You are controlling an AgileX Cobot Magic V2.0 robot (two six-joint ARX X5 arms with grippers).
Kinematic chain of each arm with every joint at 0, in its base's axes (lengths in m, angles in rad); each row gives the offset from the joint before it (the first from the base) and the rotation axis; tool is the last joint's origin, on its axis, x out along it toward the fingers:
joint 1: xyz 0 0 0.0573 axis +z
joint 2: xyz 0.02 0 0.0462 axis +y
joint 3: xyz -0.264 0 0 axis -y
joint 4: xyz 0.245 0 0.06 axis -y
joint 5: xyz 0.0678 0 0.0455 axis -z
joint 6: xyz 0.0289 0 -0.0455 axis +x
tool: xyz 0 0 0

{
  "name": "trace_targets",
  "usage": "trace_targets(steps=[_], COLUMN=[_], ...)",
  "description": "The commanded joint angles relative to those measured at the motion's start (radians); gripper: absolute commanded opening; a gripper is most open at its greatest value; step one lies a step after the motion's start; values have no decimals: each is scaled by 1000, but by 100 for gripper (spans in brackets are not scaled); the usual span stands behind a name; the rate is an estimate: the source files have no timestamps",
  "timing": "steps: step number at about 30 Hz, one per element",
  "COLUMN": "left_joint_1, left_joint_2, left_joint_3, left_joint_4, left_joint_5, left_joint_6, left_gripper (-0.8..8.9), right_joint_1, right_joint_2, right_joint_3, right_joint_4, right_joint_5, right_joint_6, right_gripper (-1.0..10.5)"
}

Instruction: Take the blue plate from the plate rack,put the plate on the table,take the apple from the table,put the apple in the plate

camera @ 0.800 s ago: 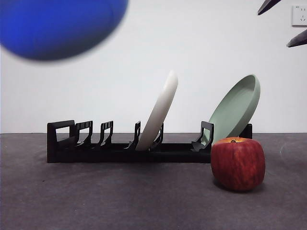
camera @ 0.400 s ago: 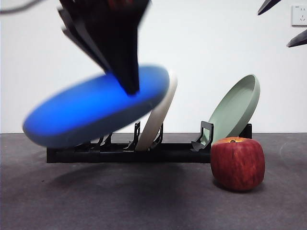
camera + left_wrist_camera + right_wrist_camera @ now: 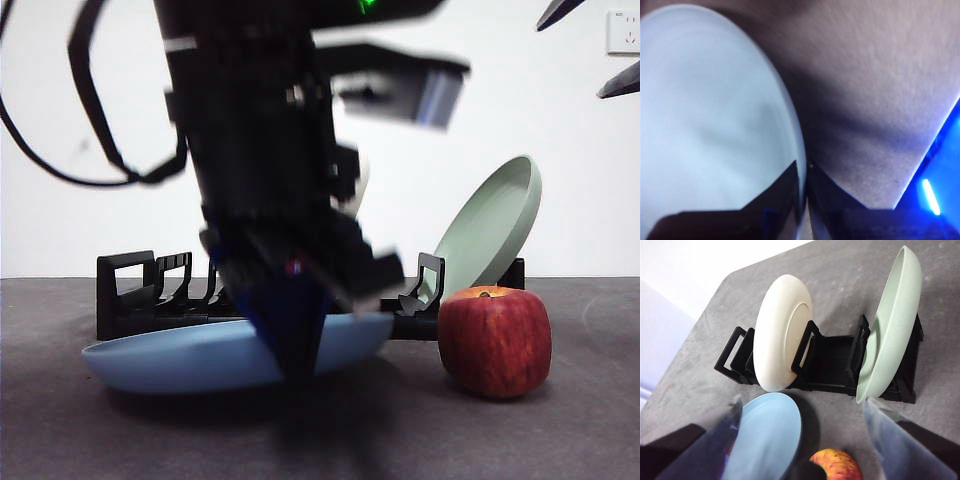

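Observation:
The blue plate (image 3: 190,355) lies nearly flat, low on the table (image 3: 100,430), in front of the plate rack (image 3: 128,290). My left gripper (image 3: 297,352) comes down from above as a big dark blurred arm and is shut on the plate's near rim. In the left wrist view the two jaws pinch the rim of the pale plate (image 3: 710,115). The red apple (image 3: 495,340) stands on the table just right of the plate, apart from it. My right gripper (image 3: 802,405) hangs open high above the blue plate (image 3: 767,435) and the apple (image 3: 837,465).
A cream-white plate (image 3: 782,332) and a sage-green plate (image 3: 490,225) stand tilted in the rack (image 3: 832,365). In the front view the left arm hides most of the cream plate. The right gripper's black tips (image 3: 590,50) show at the top right corner.
The left gripper has carried the blue plate down from high up, through a tilted pose, to nearly flat at the table in front of the rack. Apple and right arm are unmoved.

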Motion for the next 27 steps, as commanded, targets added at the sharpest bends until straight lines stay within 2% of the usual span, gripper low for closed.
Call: trace_targets(steps=[1,2,3,7,8,13,18,21,27], left_joint_1=[-1,-1,-3,-2,-1,0,3,17,55], left_joint_2=[18,18,18,18,18,-15,-159,-276,-489], left_joint_3=[-7,-7,-7,-6,-6,0,24,61,198], left_joint_4=[5,6,9,3,0,-8,-31,-54,-98], left_joint_5=[78,95,111,108,108,106,72,51,31], left_joint_6=[2,2,2,-27,-28,-105,-125,-126,-125], left_gripper=[6,33,103,472,494,499,499,499,499], right_joint_1=[1,1,1,1,1,4,42,85,226], right_joint_2=[0,0,0,0,0,0,0,1,37], right_joint_3=[5,5,5,5,5,5,5,5,5], right_joint_4=[5,4,3,-18,-28,-84,-116,-115,-134], right_joint_5=[-1,-2,-2,-3,-3,-6,-6,6,158], right_joint_6=[-9,-9,-9,-17,-28,-84,-133,-136,-170], right_gripper=[409,409,409,409,409,411,429,545,549])
